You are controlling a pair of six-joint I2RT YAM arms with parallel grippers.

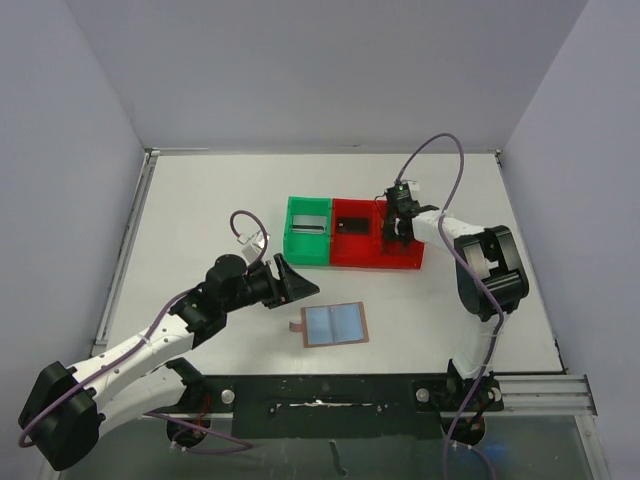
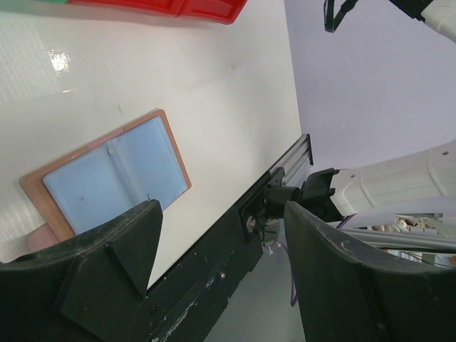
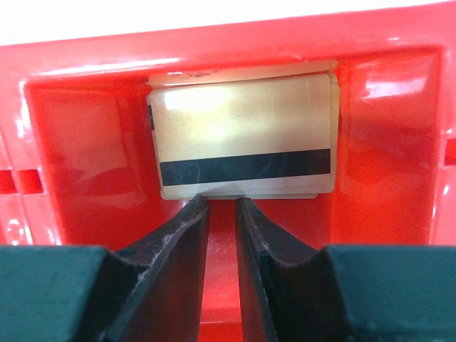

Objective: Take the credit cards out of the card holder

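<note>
- the card holder [image 1: 335,325] is laid open and flat on the white table [image 1: 200,200], light blue lining facing up, near the front edge and well apart from both bins
- the left gripper [image 1: 300,280] is hung just up and left of the holder, jaws spread wide, nothing gripped
- from the left wrist cam the card holder [image 2: 114,174] is seen beyond the left gripper [image 2: 222,214], one corner hidden behind a finger, not touched as far as can be seen
- the right gripper [image 1: 393,238] is dipped into the right compartment of the red bin [image 1: 405,265]
- up close the right gripper [image 3: 221,201] is pulled in narrow, only a slim gap left, nothing seen pinched in it
- a gold card [image 3: 242,135] with a black stripe is seen lying in that red compartment just past the fingertips, on top of a small stack; whether the tips touch its near edge can't be told
- a dark card [image 1: 352,224] is parked in the red bin's left compartment, and a silvery grey card [image 1: 310,224] in the green bin [image 1: 305,252], which is butted up against the red one
</note>
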